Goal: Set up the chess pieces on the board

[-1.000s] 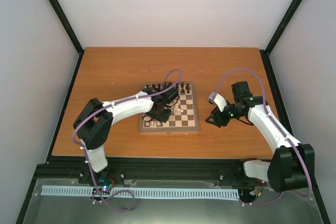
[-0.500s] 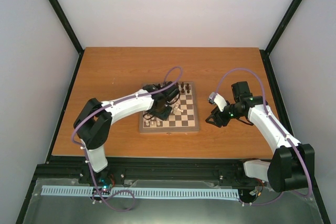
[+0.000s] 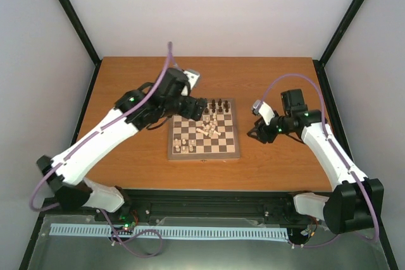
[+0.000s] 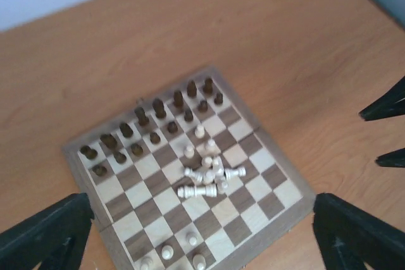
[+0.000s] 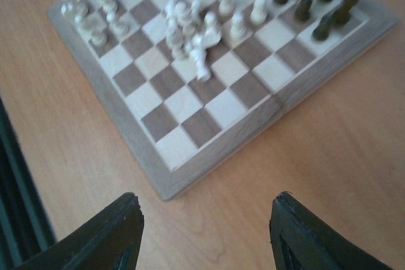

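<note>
The board [image 3: 224, 150] lies mid-table. Dark chess pieces [image 3: 212, 106] stand in two rows along its far edge. Cream chess pieces [image 3: 209, 130] lie in a loose heap near the middle, some on their sides, and a few cream ones [image 3: 184, 148] stand at the near left corner. My left gripper [image 3: 195, 109] hangs high over the board's far left corner, open and empty. In the left wrist view the left gripper [image 4: 204, 238] frames the board [image 4: 288, 203] and the heap [image 4: 209, 178]. My right gripper [image 3: 255, 133] is open beside the board's right edge; this right gripper [image 5: 209, 232] hovers over bare table by a board corner [image 5: 166, 184].
The orange-brown table [image 3: 139, 80] is bordered by black rails and white walls. The right gripper's fingertips [image 4: 387, 102] show at the right edge of the left wrist view. Purple cables loop above both arms.
My left gripper has opened and lifted up and back off the board toward the far left. The right gripper shifted slightly away, still open.
</note>
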Controlling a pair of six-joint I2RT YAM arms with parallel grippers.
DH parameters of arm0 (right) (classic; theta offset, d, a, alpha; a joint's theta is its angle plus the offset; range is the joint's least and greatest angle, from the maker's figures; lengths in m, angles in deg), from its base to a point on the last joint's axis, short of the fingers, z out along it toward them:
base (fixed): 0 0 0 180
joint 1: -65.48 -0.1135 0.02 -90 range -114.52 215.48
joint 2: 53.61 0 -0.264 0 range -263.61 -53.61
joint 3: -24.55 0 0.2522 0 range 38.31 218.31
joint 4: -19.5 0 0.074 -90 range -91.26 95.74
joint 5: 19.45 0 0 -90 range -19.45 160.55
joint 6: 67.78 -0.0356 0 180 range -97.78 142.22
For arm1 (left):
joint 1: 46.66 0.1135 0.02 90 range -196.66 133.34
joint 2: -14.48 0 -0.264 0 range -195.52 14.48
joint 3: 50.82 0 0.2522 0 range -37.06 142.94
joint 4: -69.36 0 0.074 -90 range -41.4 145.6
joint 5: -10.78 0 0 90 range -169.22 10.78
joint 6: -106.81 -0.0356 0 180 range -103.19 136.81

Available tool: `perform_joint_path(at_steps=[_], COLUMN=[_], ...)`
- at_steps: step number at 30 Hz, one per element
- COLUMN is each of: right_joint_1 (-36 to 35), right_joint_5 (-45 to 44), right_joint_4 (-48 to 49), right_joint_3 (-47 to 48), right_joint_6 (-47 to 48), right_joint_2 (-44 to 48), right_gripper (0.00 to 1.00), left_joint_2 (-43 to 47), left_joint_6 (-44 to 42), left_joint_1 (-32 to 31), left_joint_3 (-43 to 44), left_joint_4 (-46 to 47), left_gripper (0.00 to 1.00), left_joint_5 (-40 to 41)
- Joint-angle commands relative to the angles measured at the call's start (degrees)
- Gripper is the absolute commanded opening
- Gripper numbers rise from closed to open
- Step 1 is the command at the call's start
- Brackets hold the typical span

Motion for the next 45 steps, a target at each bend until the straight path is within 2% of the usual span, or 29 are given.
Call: perform_joint_path(at_steps=[1, 5, 8, 11, 14, 16, 18, 20, 21, 24, 27, 31, 40, 45], right_joint_1=[-1.2, -3.9, -8.1, -12.6, -16.5, -18.9, -20.9, -23.0, -23.9, -25.3, -26.2, -27.5, -29.1, -29.8], right_joint_5=[-2.2, -4.3, -6.4, -9.0, -10.9, -11.1, -12.2, -14.0, -14.8, -16.2, -17.1, -17.8, -18.6, -20.0], right_joint_4=[2.0, 2.7, 3.2, 3.5, 3.2, 2.2, 1.4, 1.1, 1.1, 0.9, 0.5, 0.8, 0.8, 0.2], right_joint_3=[6.3, 11.1, 14.2, 16.7, 20.0, 22.6, 24.6, 25.6, 26.0, 27.2, 28.3, 28.9, 30.5, 31.1], right_joint_6=[-2.6, -4.6, -5.1, -4.8, -4.7, -5.0, -5.0, -4.6, -4.3, -3.9, -3.7, -3.7, -3.9, -3.8], right_joint_2=[-2.8, -7.6, -10.9, -14.8, -19.8, -24.1, -27.0, -29.2, -30.0, -32.8, -35.3, -37.6, -41.2, -42.3], right_gripper=[0.56, 0.55, 0.55, 0.55, 0.53, 0.52, 0.51, 0.51, 0.50, 0.47, 0.46, 0.45, 0.39, 0.28], left_joint_2=[5.4, 5.4, 10.0, 16.2, 20.7, 21.6, 21.7, 19.9, 18.7, 17.2, 17.4, 15.9, 16.3, 15.9], left_joint_6=[0.2, 0.2, -3.0, -2.2, -2.4, -2.4, 0.4, 10.6, 12.1, 17.1, 19.5, 9.5, 4.5, 3.5], left_joint_1=[-0.4, 0.3, 0.4, 1.3, 1.9, 2.2, 2.7, 4.4, 5.7, 7.7, 10.0, 10.4, 10.4, 10.4], left_joint_3=[-5.7, -11.8, -17.5, -23.3, -26.5, -27.5, -28.0, -28.0, -27.5, -24.3, -25.6, -22.8, -23.1, -23.0], left_joint_4=[7.2, 10.4, 16.5, 22.6, 25.3, 25.4, 26.8, 21.9, 20.8, 15.7, 15.6, 15.4, 15.9, 16.0], left_gripper=[1.00, 1.00, 1.00, 1.00, 1.00, 1.00, 1.00, 1.00, 1.00, 1.00, 1.00, 1.00, 1.00, 1.00], left_joint_5=[7.0, 14.2, 14.6, 15.9, 12.8, 14.0, 20.6, 32.4, 33.0, 34.1, 33.8, 29.7, 25.9, 23.3])
